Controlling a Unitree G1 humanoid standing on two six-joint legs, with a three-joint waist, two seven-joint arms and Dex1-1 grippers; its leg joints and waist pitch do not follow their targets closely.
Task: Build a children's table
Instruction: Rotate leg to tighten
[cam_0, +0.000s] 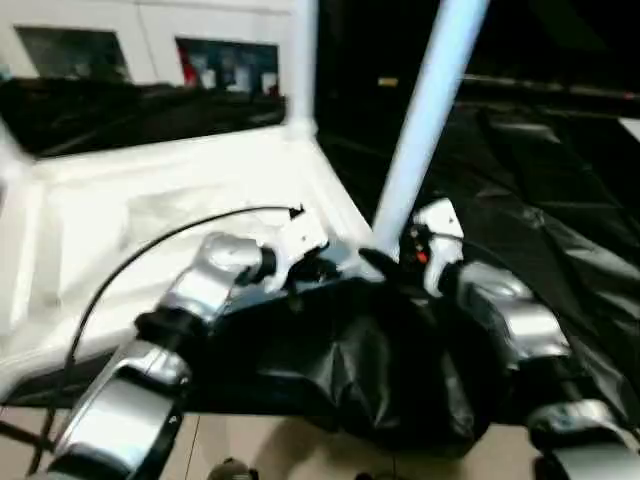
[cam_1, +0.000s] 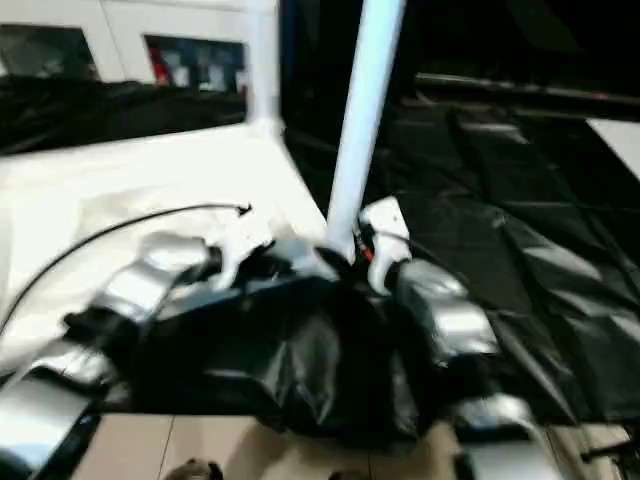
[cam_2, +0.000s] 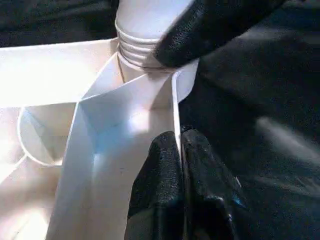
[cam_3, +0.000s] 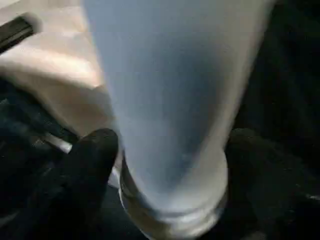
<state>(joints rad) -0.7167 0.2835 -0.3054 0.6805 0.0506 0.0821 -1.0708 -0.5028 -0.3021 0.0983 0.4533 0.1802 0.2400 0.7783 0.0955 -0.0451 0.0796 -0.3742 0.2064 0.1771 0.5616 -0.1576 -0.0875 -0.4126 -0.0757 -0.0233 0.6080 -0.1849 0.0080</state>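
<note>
The white tabletop (cam_0: 150, 200) lies upside down with its ribbed underside up. A long white leg (cam_0: 425, 120) stands, tilted to the right, in the near right corner socket, its ringed base (cam_2: 137, 47) at the socket's mouth. A second leg (cam_0: 303, 60) stands at the far corner. My left gripper (cam_2: 177, 145) is shut on the tabletop's thin rim wall just beside that near socket. My right gripper (cam_3: 172, 150) is open, one black finger (cam_3: 95, 165) on each side of the near leg's base. One right fingertip (cam_2: 210, 30) rests against the ringed base.
Crinkled black sheeting (cam_0: 560, 200) covers the ground to the right and is bunched under my forearms. A black cable (cam_0: 150, 245) arcs over the tabletop to my left wrist. A white cabinet (cam_0: 150, 15) stands at the back. Tan floor (cam_0: 300, 450) lies nearest me.
</note>
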